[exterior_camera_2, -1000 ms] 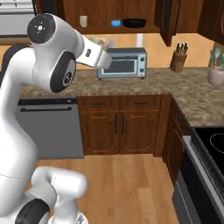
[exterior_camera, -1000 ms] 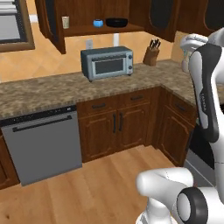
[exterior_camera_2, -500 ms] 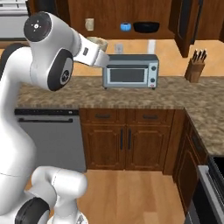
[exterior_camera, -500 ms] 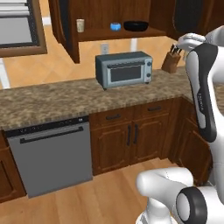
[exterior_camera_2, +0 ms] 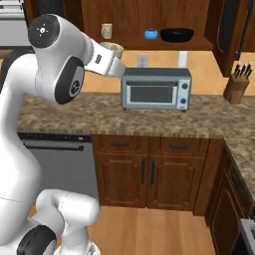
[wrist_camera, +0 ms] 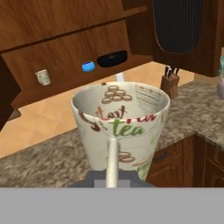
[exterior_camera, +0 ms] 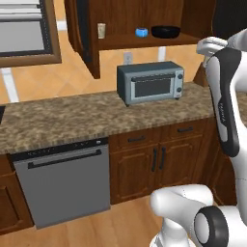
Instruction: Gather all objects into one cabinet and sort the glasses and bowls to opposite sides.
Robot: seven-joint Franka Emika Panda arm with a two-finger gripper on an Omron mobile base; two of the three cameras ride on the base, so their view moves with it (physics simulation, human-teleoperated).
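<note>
Left base view: open cabinet (exterior_camera: 140, 21), door swung left. On its bottom board, one cream cup (exterior_camera: 101, 30) at left, one blue bowl (exterior_camera: 141, 32) and one black bowl (exterior_camera: 165, 32) side by side at right; a bare stretch of board lies between cup and bowls. One toaster oven (exterior_camera: 151, 82) sits below on the counter (exterior_camera: 62, 118).

Right base view: the gripper (exterior_camera_2: 115, 56) is up beside the toaster oven's top left corner, below the cabinet's lower edge, carrying a second cream cup (exterior_camera_2: 111, 49). One knife block (exterior_camera_2: 236, 85) far right.

Hand view: jaws closed tight on the handle of the held cup; open air up to the cabinet.
</note>
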